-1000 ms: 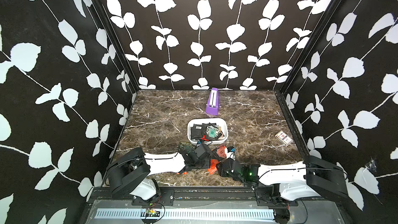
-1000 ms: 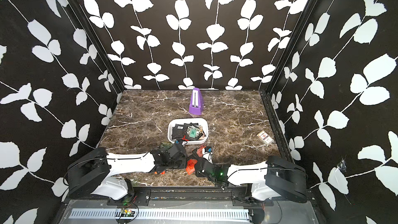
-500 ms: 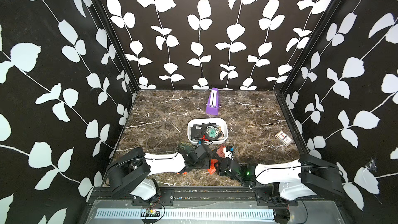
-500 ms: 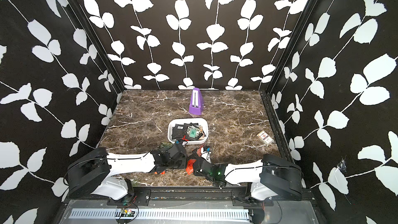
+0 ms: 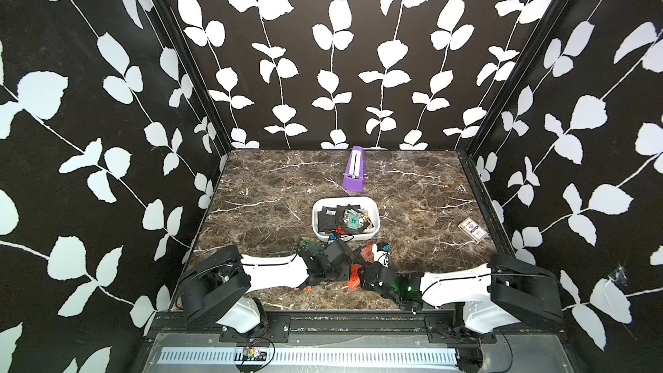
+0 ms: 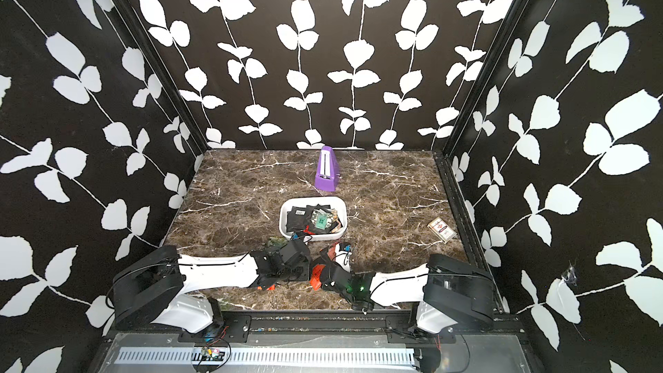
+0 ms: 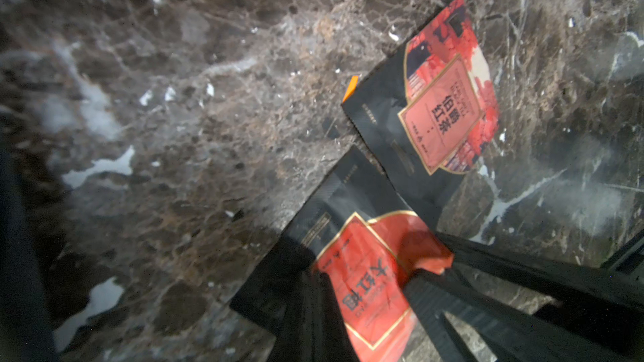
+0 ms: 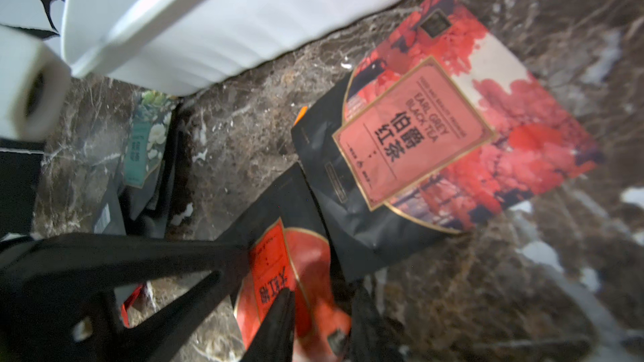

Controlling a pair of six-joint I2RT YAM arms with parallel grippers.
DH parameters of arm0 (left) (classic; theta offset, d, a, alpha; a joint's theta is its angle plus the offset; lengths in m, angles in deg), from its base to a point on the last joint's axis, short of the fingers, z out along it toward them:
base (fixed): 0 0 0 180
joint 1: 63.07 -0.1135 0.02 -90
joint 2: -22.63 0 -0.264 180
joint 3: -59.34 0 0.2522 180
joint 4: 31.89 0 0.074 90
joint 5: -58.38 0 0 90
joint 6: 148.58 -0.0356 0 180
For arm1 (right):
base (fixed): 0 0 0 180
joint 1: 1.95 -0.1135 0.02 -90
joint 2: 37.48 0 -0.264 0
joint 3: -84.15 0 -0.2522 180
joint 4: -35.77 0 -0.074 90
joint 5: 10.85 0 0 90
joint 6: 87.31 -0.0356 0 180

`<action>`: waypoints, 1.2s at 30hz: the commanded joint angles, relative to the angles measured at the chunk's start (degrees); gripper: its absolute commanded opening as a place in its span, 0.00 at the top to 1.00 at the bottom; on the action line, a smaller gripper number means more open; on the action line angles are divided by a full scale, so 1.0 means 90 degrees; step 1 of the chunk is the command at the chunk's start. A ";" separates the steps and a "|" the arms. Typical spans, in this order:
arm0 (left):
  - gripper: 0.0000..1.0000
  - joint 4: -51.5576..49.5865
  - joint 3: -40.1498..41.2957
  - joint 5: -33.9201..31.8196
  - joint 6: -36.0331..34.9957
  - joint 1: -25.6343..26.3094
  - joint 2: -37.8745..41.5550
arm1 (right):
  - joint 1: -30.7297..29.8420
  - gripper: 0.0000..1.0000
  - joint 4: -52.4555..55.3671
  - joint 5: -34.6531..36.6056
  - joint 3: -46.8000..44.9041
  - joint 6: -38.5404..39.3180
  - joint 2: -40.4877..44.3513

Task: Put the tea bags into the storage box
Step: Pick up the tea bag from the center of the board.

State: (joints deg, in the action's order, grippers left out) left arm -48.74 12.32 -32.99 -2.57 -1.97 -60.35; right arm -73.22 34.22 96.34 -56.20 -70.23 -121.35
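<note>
Because the tea bags (image 5: 344, 218) are thin foil sachets, I expect them to weigh almost nothing, flex readily and slide on the polished marble tabletop (image 7: 174, 134). I therefore judge a pinch across a sealed edge or corner safer than a press on the slick printed face.

Several already lie jumbled in the storage box (image 5: 376, 209), a shallow white plastic tub with ribbed rounded walls, sitting mid-table. At least four lie outside it, three of them on the marble just in front of its near wall:
- an orange-faced sachet (image 8: 275, 266)
- a matte black Earl Grey sachet (image 8: 435, 127) with a red label, lying flat, its corner overlapping the orange one's
- a green-faced sachet (image 8: 146, 148) close by the wall, partly hidden

My left gripper (image 8: 240, 248) is clenched, its tip against the orange-faced sachet's edge; I cannot tell whether it actually pinches the foil. My right gripper (image 8: 326, 299) has a finger on each side of that same sachet's puffed, creased middle, and I cannot tell whether it bites.

Foil creases rather than breaks, so I judge crushing harmless but slipping likely. A purple wedge (image 5: 353, 170) and a card pack (image 5: 473, 228) sit well apart.
</note>
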 commanded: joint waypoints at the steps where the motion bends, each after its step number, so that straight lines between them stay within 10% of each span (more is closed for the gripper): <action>1: 1.00 -0.0447 0.0267 -0.0071 0.0022 0.0031 -0.0102 | -0.0070 0.78 -0.0015 -0.0128 0.0169 -0.0042 -0.0163; 10: 1.00 -0.1184 -0.0024 -0.0566 -0.0300 0.0028 0.0492 | -0.0080 1.00 0.0429 -0.0140 0.0416 0.0161 -0.0022; 18: 0.99 -0.1963 -0.0343 -0.1533 -0.0468 0.0027 0.1329 | -0.0080 1.00 0.1206 0.0025 0.0866 0.0631 0.0320; 36: 0.43 -0.2855 -0.0204 -0.3317 -0.0722 -0.0178 0.3889 | 0.0179 1.00 0.5497 0.1381 0.3717 0.3185 0.2025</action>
State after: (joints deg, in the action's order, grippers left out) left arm -71.56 8.34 -59.61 -9.28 -3.23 -27.39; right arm -72.87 74.77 104.31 -26.62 -47.11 -104.44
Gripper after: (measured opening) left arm 0.564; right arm 0.044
